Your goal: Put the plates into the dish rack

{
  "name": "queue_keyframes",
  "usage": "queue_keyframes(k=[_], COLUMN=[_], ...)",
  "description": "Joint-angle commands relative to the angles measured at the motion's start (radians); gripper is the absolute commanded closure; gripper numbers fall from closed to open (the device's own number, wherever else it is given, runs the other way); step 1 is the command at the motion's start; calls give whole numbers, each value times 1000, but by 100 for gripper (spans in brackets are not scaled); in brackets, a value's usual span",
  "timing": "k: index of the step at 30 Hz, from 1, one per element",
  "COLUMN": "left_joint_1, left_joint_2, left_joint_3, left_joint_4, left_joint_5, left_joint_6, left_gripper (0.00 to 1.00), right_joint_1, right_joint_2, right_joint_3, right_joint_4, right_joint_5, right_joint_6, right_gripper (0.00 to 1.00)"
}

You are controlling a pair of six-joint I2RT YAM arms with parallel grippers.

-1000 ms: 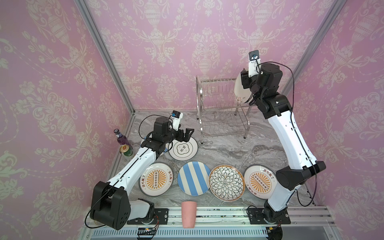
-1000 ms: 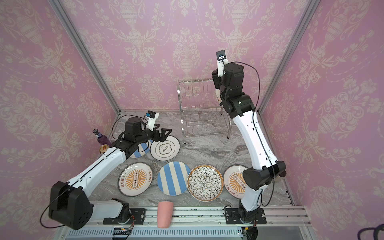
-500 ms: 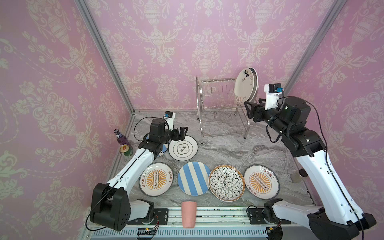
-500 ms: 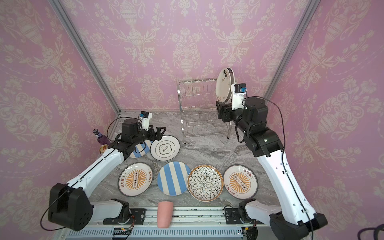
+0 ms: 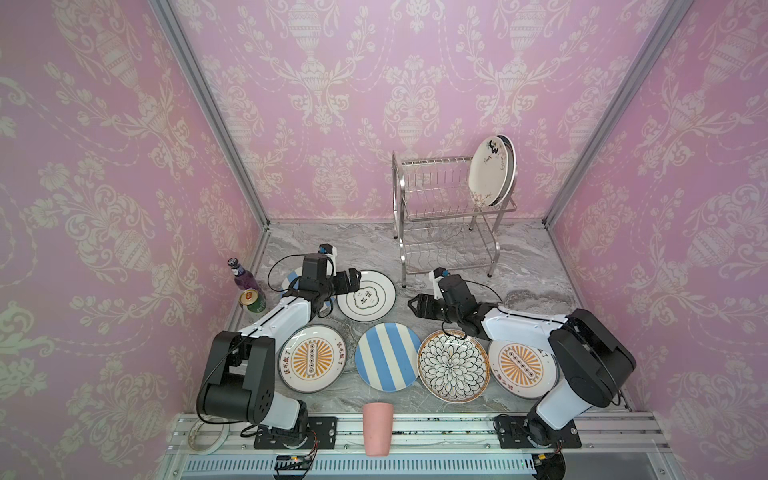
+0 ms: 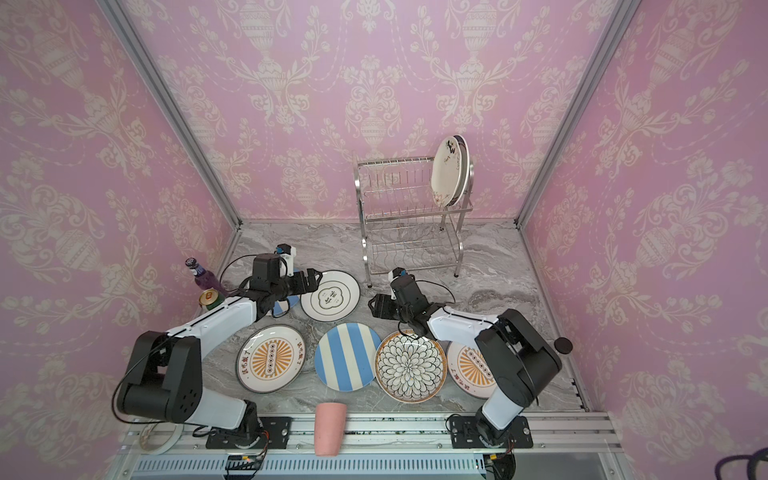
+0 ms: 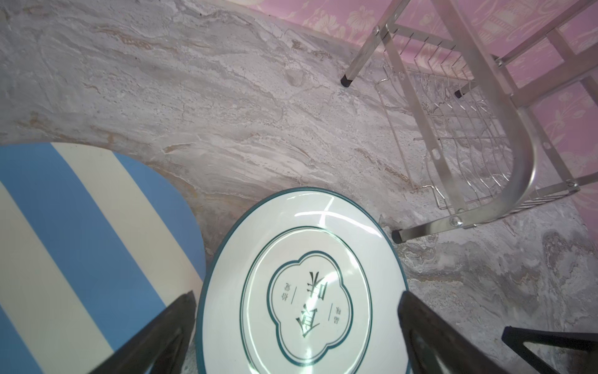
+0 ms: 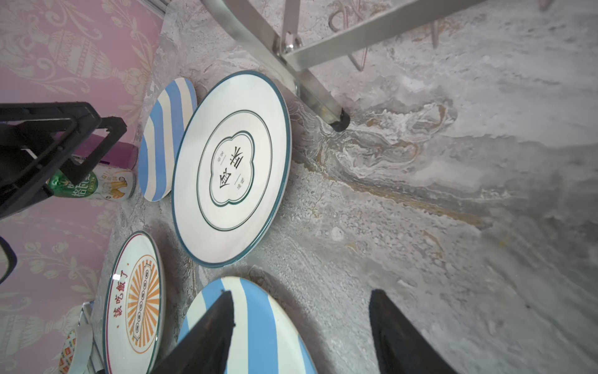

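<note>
Two plates point(image 5: 489, 174) upright in rack point(image 5: 451, 220), six flat.

Both arms stretch low, the left gripper point(image 5: 352, 278) and right gripper point(image 5: 417, 306) pointing toward each other, jaws of each spread apart.

On the upper tier of the dish rack point(image 5: 402, 232), a second plate point(image 5: 512, 164) stands behind the cream floral plate point(image 5: 490, 170). Only its thin rim shows, so its pattern cannot be told. Beyond the black-ringed plate point(image 5: 365, 296) from the dish rack, the left arm covers most of a blue-white striped plate point(image 5: 289, 277). The orange-sunburst plate point(image 5: 519, 365) nearer the dish rack has part of its rim under the right arm. In the left wrist view, the picture's edge cuts off the dish rack and the fingers point(image 7: 155, 340) of the left claw point(image 7: 296, 294).
</note>
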Motion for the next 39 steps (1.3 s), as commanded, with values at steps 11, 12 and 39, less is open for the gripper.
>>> queue_keyframes(k=[11,12,39], left_joint_1=[34,37,67], left_joint_2=[123,142,309], left_joint_3=[-88,-90,-70], left_joint_4=[86,90,110], left_joint_5=[-10,-5,34], left_joint_6=[-70,-72,-45], left_gripper=[1,1,1], right_joint_1=[171,176,215], right_joint_2=[375,410,737], right_joint_3=[-37,-35,137], right_joint_4=[474,521,626], right_joint_5=[37,21,-41], right_joint_6=[264,288,368], right_gripper=[31,31,35])
